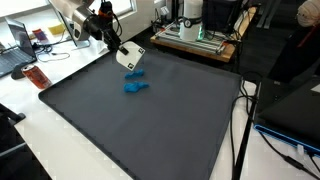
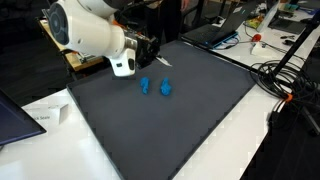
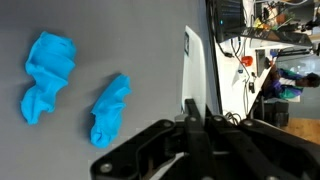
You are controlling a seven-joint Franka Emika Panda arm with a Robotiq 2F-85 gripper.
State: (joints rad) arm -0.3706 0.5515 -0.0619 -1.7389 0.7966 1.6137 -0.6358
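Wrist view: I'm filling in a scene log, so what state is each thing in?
Grey mat: spread flat.
Fingers: shut, holding a thin white plate.
Nearer blue cloth: crumpled, lying on the mat, untouched.
Farther blue cloth: crumpled, lying apart from the other.

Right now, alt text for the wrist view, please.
The shut gripper, holding a thin white plate, enters from the bottom edge over a dark grey mat. Left of it lie a smaller blue cloth and, farther left, a larger blue cloth.

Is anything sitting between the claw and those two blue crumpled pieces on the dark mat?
Nothing visible does. The shut claw hangs by the nearer blue piece, with only bare mat between; the farther blue piece lies just beyond, apart from it.
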